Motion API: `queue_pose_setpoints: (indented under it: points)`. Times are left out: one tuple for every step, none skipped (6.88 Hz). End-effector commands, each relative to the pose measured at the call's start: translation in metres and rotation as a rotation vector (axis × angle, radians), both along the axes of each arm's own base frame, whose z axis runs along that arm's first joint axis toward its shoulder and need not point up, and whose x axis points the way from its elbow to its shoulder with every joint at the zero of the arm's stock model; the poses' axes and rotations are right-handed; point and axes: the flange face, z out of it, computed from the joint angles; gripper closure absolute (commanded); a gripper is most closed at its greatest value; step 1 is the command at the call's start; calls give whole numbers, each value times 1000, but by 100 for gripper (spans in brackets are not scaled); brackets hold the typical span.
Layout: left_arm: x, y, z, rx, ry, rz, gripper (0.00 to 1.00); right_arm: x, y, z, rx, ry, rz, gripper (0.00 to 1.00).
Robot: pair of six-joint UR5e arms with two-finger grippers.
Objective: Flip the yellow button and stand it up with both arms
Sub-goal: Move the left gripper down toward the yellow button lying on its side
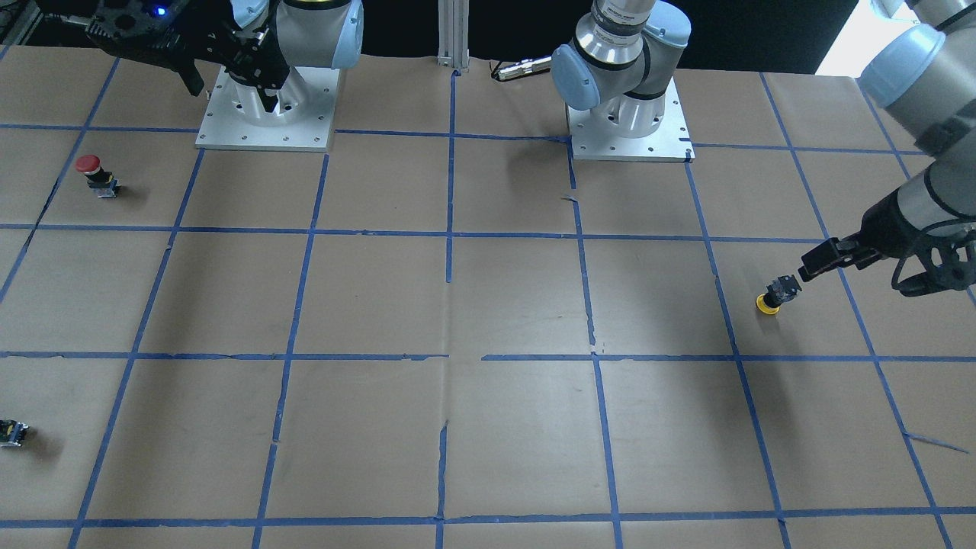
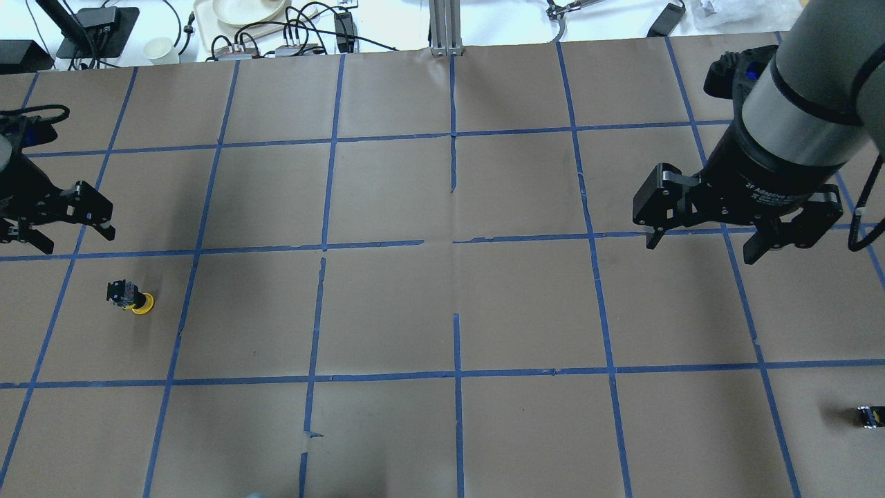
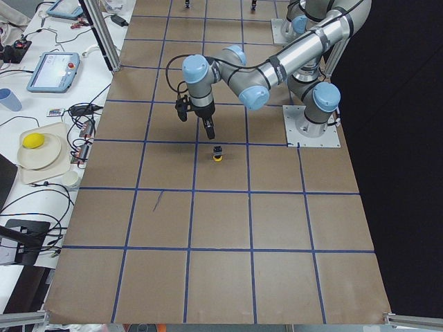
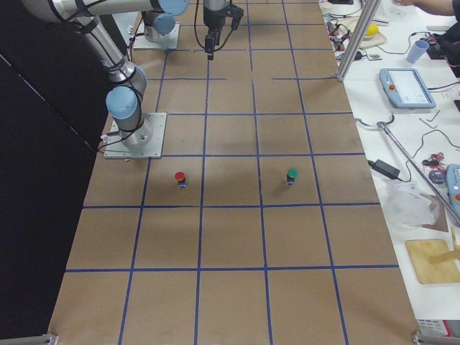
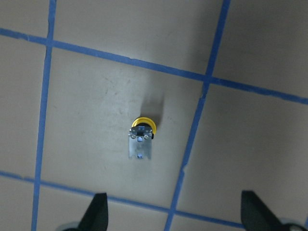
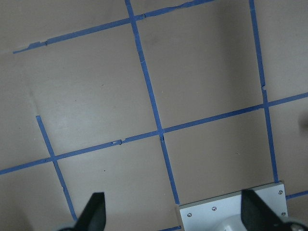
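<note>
The yellow button (image 1: pixel 776 295) stands upside down on the paper, yellow cap on the table and black-grey body up. It also shows in the overhead view (image 2: pixel 129 297), the exterior left view (image 3: pixel 217 153) and the left wrist view (image 5: pixel 141 139). My left gripper (image 2: pixel 72 235) is open and empty, hovering well above and beside the button, apart from it (image 1: pixel 820 263). Its fingertips (image 5: pixel 98 212) frame the bottom of the wrist view. My right gripper (image 2: pixel 705 242) is open and empty, held high near its own base (image 1: pixel 229 88), far from the button.
A red-capped button (image 1: pixel 91 174) stands near the right arm's base plate (image 1: pixel 267 141). A green-capped button (image 4: pixel 291 175) stands beside it in the exterior right view. Blue tape lines grid the brown paper.
</note>
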Motion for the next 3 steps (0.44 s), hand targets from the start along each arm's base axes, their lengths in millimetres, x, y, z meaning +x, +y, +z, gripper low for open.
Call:
queue_pose_setpoints:
  points:
    - [15, 32, -73, 29, 24, 40, 9, 0, 0, 0, -1, -1, 0, 0]
    - [13, 38, -85, -2, -3, 40, 8, 0, -1, 0, 0, -1, 0, 0]
    - [10, 42, -96, 14, 12, 48, 8, 0, 0, 0, -3, 1, 0, 0]
